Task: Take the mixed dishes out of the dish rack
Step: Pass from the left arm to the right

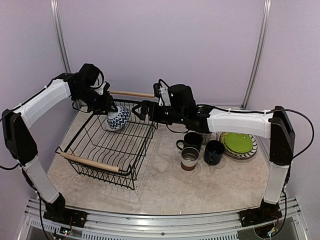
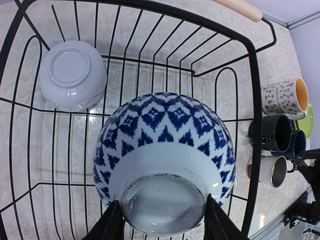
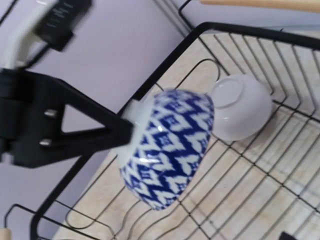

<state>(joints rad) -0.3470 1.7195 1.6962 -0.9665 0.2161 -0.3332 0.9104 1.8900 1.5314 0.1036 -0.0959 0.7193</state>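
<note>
Here, left tool (image 2: 165, 216) grips blue-patterned bowl (image 2: 165, 142) over dish rack (image 1: 91, 162).

In the left wrist view the bottom edge cuts off the left fingers (image 2: 114, 227) so only their tips show. The hollow of the blue bowl (image 2: 162, 150) between them faces away and is hidden, and far beyond them to the right the rack (image 2: 254, 100) rim crosses the mugs (image 2: 277, 134) and the edge trims the green plate (image 2: 312, 120) to a sliver. The right wrist view is blurred, those fingers a smeared dark shape and the white bowl (image 3: 242, 107) partly hidden behind the blue one past their tips; from above, the right gripper (image 1: 141, 110) is dark against dark wire, its fingers hard to separate.
</note>
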